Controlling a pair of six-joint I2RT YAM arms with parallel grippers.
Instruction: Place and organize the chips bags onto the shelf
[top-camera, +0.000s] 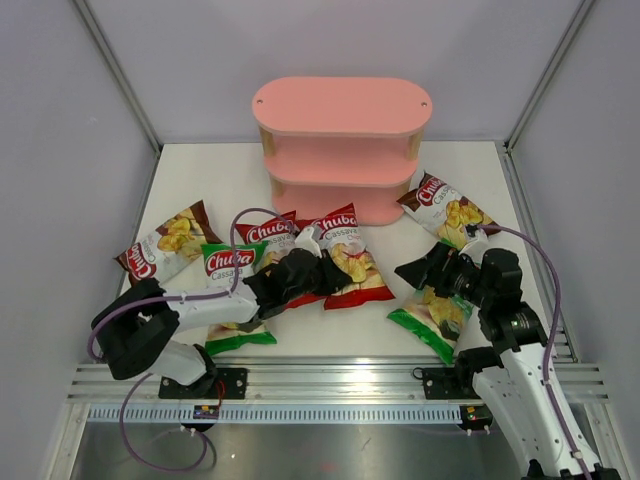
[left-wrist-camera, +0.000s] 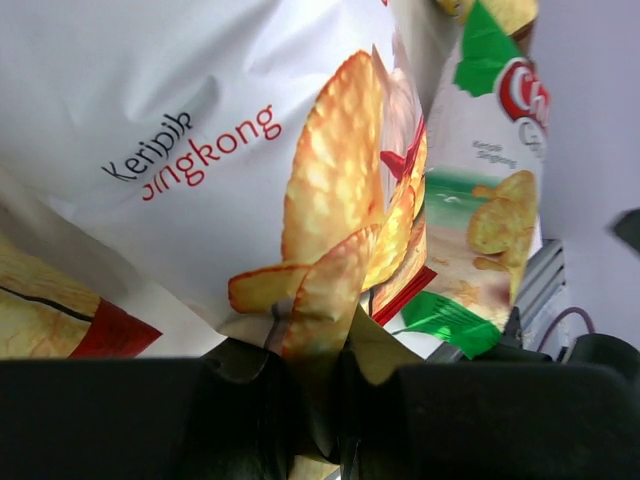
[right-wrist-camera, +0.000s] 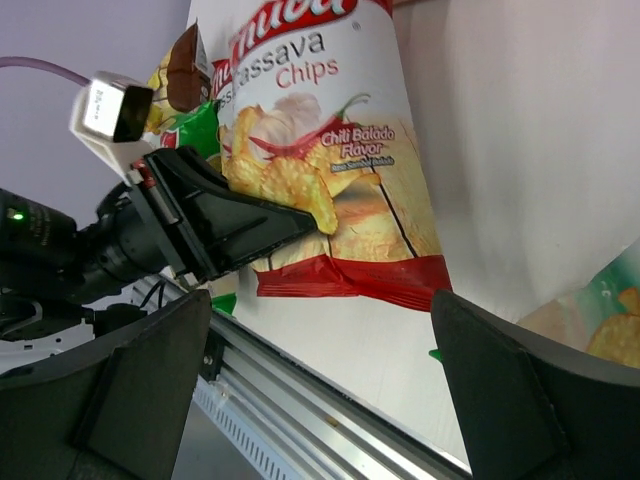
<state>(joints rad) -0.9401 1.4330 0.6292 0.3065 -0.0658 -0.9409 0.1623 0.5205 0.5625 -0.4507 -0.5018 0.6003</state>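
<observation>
The pink shelf (top-camera: 340, 150) stands at the back centre with its tiers bare. Six chips bags lie on the table: a dark brown one (top-camera: 165, 243), a green one (top-camera: 232, 290), two red ones (top-camera: 265, 232) (top-camera: 345, 255), a dark brown one (top-camera: 445, 210) and a green one (top-camera: 430, 315). My left gripper (top-camera: 322, 274) is shut on the printed front of the middle red bag (left-wrist-camera: 200, 130); its fingers pinch a fold (left-wrist-camera: 325, 395). My right gripper (top-camera: 415, 273) is open and empty above the right green bag, facing the red bag (right-wrist-camera: 330, 170).
The right wrist view shows my left gripper (right-wrist-camera: 220, 225) on the red bag and the metal rail (right-wrist-camera: 330, 400) at the table's near edge. White walls close in the table on both sides and behind the shelf.
</observation>
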